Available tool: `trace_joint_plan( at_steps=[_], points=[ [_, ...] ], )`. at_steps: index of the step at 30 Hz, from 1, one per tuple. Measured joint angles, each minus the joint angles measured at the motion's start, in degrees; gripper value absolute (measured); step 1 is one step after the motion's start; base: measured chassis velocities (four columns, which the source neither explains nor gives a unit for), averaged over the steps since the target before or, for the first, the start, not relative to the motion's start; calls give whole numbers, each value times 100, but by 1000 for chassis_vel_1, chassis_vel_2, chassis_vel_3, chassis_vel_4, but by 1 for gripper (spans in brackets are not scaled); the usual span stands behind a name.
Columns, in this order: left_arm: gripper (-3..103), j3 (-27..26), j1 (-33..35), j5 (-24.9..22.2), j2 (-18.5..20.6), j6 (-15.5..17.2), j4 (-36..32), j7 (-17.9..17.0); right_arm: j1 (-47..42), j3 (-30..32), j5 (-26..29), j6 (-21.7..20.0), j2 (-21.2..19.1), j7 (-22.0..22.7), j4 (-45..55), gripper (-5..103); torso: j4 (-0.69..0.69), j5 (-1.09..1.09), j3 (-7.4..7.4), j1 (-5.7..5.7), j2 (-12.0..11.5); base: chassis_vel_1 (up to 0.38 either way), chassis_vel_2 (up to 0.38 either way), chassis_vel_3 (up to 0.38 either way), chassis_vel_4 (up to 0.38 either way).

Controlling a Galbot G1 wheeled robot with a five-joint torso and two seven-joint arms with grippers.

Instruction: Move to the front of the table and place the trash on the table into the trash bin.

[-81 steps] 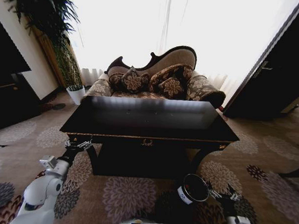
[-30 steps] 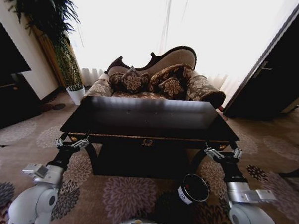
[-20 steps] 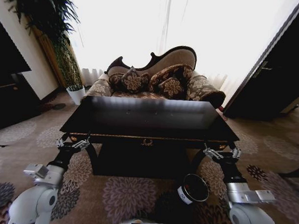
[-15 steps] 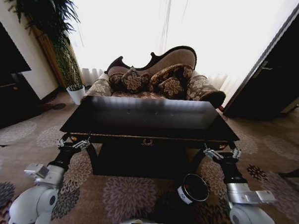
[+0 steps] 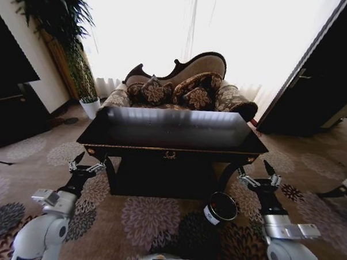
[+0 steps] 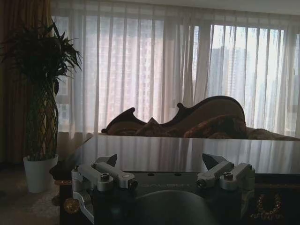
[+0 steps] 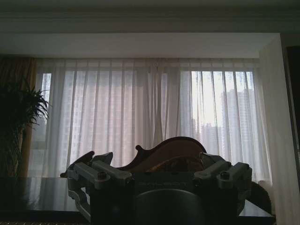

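The whole view has shifted as the robot backs slightly from the table [image 5: 173, 142], both left gripper [image 5: 84, 166] and right gripper [image 5: 258, 179] hovering spread-fingered near its front corners, presumably readied, trash bin [image 5: 219, 208] on the near-right floor.

Table [image 5: 173, 142]: large, rectangular, dark wood; glossy black top mirroring the bright window; carved legs; small gold ornament [image 5: 170, 155] at mid-front edge; lower shelf in shadow beneath. Stands centre on the floor. No items can be made out on its top.

Floor [image 5: 141, 220]: brown carpet with floral medallions. Directly on it: the table; trash bin [image 5: 220, 208], black, cylindrical, white label, near the table's near right leg; white plant pot [image 5: 90, 106] at far left.
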Motion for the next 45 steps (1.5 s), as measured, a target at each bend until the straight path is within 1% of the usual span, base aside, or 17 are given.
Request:
trace_joint_plan(
  at_steps=[2,4,7,8,12,23,26,27,28,29,30,31,36,39,42,45],
  points=[
    [100,17,-12,2,12,0,15,0,-2,3,0,0,14,0,-2,100,1,3,0,0,0,329,-309,-326,317],
    [100,32,-19,4,24,0,29,-1,-8,6,-2,0,32,0,-2,100,0,-2,0,0,0,326,-352,-335,338],
    [100,41,-20,6,34,0,40,-1,-12,6,-3,0,48,-1,-4,100,0,2,-2,-3,1,327,-362,-343,340],
    [100,45,-22,7,41,0,44,-1,-12,7,-6,0,58,-6,-4,100,1,2,-3,-5,4,383,-379,-338,329],
    [100,65,-32,10,52,0,60,-2,-19,5,-21,0,85,-12,-4,100,0,0,0,0,1,388,-387,-388,378],
    [100,151,-35,46,54,-5,56,-2,-84,2,-112,22,201,-30,22,100,0,2,0,2,0,344,-345,-340,349],
    [100,157,-30,49,55,-7,51,-3,-98,-1,-126,57,226,-69,24,100,1,-2,0,1,0,365,-365,-350,362],
    [100,160,-28,49,62,-9,46,-4,-105,-1,-127,84,237,-87,24,100,-1,-2,0,0,0,395,-347,-373,357],
    [100,162,-26,49,67,-10,43,-2,-114,-4,-128,95,248,-96,24,100,-3,5,-1,-2,0,395,-347,-359,357],
    [100,162,-26,49,67,-10,43,-2,-114,-4,-128,95,248,-96,24,100,-3,5,-1,-2,0,395,-347,-359,357],
    [100,162,-23,49,74,-11,42,-3,-121,-6,-130,103,261,-101,24,100,2,4,-2,-4,1,357,-347,-268,307],
    [100,162,-22,49,78,-11,42,-3,-122,-6,-131,105,264,-102,24,100,3,0,-2,-5,2,357,-249,-268,307],
    [100,168,-22,44,97,-16,35,-3,-158,-2,-140,114,307,-104,60,100,-1,2,-3,-6,4,140,-137,-165,123],
    [100,176,-22,40,97,-20,24,-3,-179,10,-153,123,327,-104,82,100,0,-1,1,1,-1,0,0,0,0],
    [100,177,-22,37,98,-24,19,-4,-191,14,-167,132,341,-105,82,100,2,2,3,9,-4,-25,41,35,-24],
    [100,177,-16,27,99,-31,10,-4,-208,15,-203,158,368,-107,81,100,0,1,3,10,-5,-47,42,47,-49]
  ],
)
